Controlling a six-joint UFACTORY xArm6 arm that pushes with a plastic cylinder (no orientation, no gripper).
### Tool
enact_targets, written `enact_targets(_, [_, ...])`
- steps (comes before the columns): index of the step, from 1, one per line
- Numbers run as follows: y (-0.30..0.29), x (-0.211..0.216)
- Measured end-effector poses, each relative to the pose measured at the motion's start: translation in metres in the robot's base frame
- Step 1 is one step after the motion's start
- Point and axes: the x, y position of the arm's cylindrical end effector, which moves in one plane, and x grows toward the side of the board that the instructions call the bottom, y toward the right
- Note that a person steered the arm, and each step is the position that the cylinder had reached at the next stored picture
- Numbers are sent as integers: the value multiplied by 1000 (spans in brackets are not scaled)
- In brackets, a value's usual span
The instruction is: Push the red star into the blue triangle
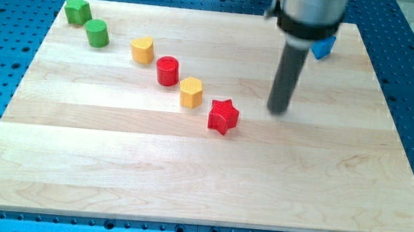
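The red star (223,116) lies near the middle of the wooden board (202,176). The blue triangle (323,47) sits near the board's top right, partly hidden behind the arm's grey body. My tip (279,110) rests on the board to the right of the red star, a short gap away and slightly higher in the view. The blue triangle is up and to the right of my tip.
A diagonal row runs from the top left toward the star: a green star-like block (76,10), a green cylinder (97,33), a yellow heart (143,49), a red cylinder (167,70) and a yellow hexagon (191,92). Blue perforated table surrounds the board.
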Motion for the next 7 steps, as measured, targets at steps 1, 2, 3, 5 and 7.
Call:
enact_targets(1, [-19,73])
enact_targets(2, [-82,50])
enact_targets(3, [-28,9])
enact_targets(5, [-32,45])
enact_targets(7, [-102,-8])
